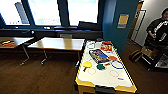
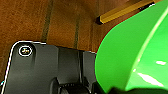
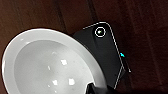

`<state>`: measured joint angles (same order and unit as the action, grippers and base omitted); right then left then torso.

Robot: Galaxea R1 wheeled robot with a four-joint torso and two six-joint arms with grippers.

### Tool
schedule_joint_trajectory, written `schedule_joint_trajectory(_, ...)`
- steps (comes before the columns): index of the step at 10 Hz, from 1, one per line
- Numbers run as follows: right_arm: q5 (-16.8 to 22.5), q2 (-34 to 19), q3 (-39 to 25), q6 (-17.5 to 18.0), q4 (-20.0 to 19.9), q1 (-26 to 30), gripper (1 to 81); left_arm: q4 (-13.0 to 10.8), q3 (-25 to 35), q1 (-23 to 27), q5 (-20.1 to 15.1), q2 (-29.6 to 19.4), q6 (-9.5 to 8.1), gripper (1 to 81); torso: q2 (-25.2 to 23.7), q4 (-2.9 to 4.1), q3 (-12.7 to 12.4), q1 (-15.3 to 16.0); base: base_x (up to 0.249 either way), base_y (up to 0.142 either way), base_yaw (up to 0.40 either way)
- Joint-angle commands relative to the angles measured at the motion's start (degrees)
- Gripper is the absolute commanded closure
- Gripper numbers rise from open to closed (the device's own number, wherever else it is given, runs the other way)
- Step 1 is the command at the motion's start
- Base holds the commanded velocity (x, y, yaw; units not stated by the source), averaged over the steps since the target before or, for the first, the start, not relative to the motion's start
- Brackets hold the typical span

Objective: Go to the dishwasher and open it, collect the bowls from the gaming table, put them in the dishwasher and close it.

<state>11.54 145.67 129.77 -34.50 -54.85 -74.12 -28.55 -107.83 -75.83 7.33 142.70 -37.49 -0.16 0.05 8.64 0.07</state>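
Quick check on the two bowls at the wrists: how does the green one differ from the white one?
The green bowl in the left wrist view is bright green; the white bowl in the right wrist view is plain white. The green bowl shows its outer wall, while the white bowl faces the camera with its hollow open to view. Both are glossy and hang above the brown wooden floor.

White-topped yellow table: paddles, box, perhaps rings.

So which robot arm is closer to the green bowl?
Left. The green bowl looms right next to the left arm's wrist plate. The right arm's wrist plate is beside a white bowl instead, with no green bowl near it.
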Motion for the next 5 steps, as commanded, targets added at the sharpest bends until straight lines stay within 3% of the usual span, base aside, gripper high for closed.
schedule_joint_trajectory(1,5.4,1.0,3.8,-0.8,0.4,2.9,81.1,-1.0,0.6,2.5,-1.1,-1.0,0.40,81.1,0.0,0.00,0.0,0.0,-0.131,0.000,0.000)
schedule_joint_trajectory(5,5.3,5.9,11.6,-0.8,2.8,1.6,81.1,-1.0,-0.9,1.9,-1.2,0.5,1.36,81.1,0.0,0.00,0.0,0.0,-0.120,0.000,0.000)
